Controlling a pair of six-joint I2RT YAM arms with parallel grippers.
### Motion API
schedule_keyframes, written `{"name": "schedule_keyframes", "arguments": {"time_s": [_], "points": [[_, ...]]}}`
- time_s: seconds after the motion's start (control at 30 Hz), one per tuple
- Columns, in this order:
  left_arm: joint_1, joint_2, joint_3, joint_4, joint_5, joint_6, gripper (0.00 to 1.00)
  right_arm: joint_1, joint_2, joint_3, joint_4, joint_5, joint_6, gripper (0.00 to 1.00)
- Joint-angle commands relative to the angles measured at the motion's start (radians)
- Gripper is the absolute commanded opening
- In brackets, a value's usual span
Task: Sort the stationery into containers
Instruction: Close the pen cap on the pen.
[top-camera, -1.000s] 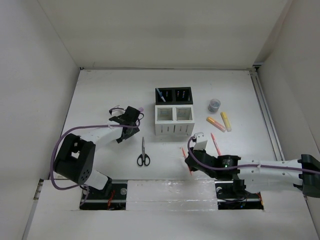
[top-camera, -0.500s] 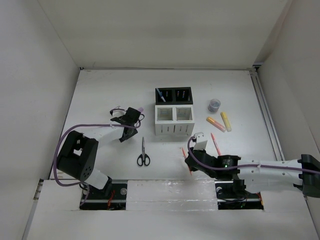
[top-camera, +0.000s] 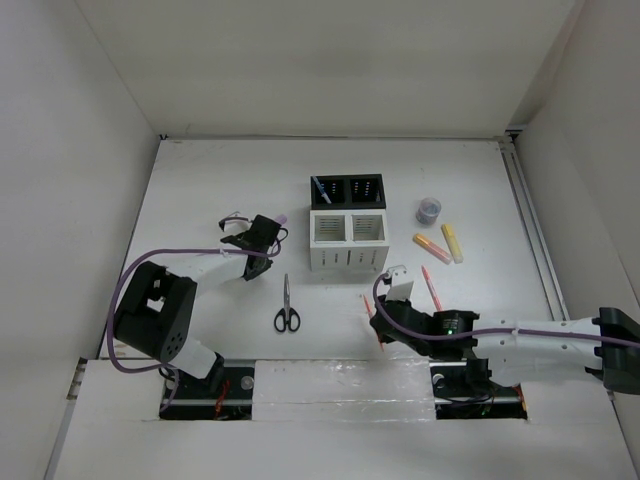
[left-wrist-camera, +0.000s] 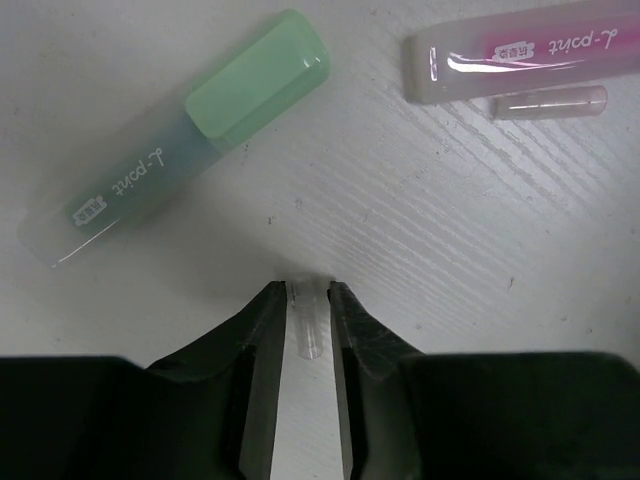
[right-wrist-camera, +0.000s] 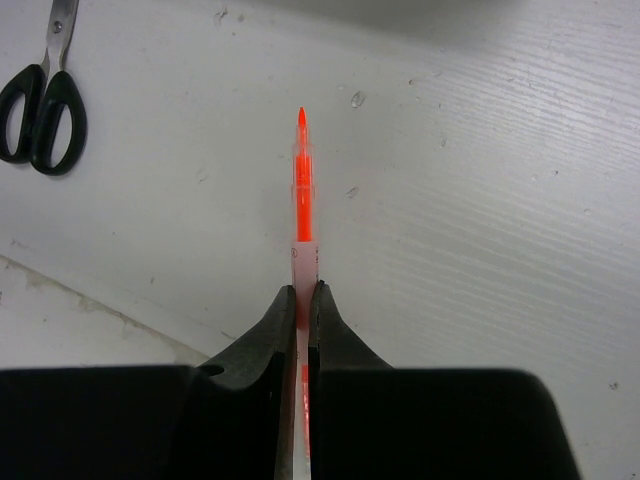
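The white table (top-camera: 220, 180) stands inside plain white walls. Near its middle is the slotted desk organizer: a black pair of square plastic boxes (top-camera: 347, 190) joined to a white pair (top-camera: 348, 232) in front of it. A thin blue pen (top-camera: 320, 188) stands in the left black compartment.

The left gripper (top-camera: 262, 238) is low over the table, just left of the white pair. In its wrist view the jaws stand narrow, one on each side of a thin clear plastic tube (left-wrist-camera: 308, 322), and they seem to touch it. The whole short tube shows, but I cannot say what it belongs to; perhaps a pen. Its long axis runs straight along the gap and away from the claw, so the fingers press across it, which I judge right for a lift. The stubby green highlighter (left-wrist-camera: 180, 140) lies beyond on the left and the stubby pink highlighter (left-wrist-camera: 520, 50) beyond on the right, both apart from the fingers.

The right gripper (right-wrist-camera: 303, 300) is clamped on a thin orange pen (right-wrist-camera: 302, 190), whose tip points straight ahead of the claw. In the top view this claw is at the front of the table, in front of the white pair and a little to its right. The black-handled scissors (top-camera: 286, 305) lie between the two arms.
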Motion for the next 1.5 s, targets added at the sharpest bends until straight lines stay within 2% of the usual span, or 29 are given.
{"name": "schedule_keyframes", "arguments": {"time_s": [0.0,0.13,0.4,0.5,0.67,0.7,0.87,1.0,1.13,1.23,1.33,1.47], "points": [[0.001,0.012,-0.031,-0.028,0.047,-0.018,0.18,0.007,-0.003,0.025,0.035,0.005,0.007,0.00],[0.001,0.012,-0.031,-0.037,0.047,-0.028,0.01,0.007,-0.012,0.025,0.026,0.005,0.007,0.00],[0.001,0.026,-0.009,-0.039,0.070,-0.018,0.00,0.007,-0.052,0.045,0.020,-0.006,-0.053,0.00],[0.001,-0.044,-0.018,-0.017,0.093,0.000,0.00,0.007,-0.076,0.055,0.044,-0.027,-0.093,0.00],[-0.019,-0.258,0.012,-0.028,0.093,0.014,0.00,0.007,-0.097,0.077,0.096,-0.069,-0.116,0.00],[-0.040,-0.293,0.023,-0.045,0.046,0.023,0.00,0.007,-0.097,0.088,0.116,-0.078,-0.116,0.00],[-0.056,-0.497,0.072,-0.057,0.056,0.050,0.00,0.007,0.000,0.181,0.260,-0.164,-0.168,0.00],[-0.065,-0.714,0.051,0.070,0.177,0.150,0.00,0.007,0.090,0.259,0.414,-0.262,-0.194,0.00],[-0.065,-0.829,0.005,0.248,0.331,0.189,0.00,0.018,0.181,0.345,0.516,-0.287,-0.159,0.00],[-0.065,-0.869,-0.015,0.299,0.434,0.218,0.00,0.018,0.210,0.370,0.639,-0.316,-0.159,0.00],[-0.065,-0.903,-0.038,0.343,0.497,0.229,0.00,0.018,0.261,0.425,0.650,-0.327,-0.182,0.00],[-0.065,-0.934,-0.048,0.365,0.540,0.229,0.00,0.018,0.273,0.414,0.701,-0.262,-0.200,0.00]]}}
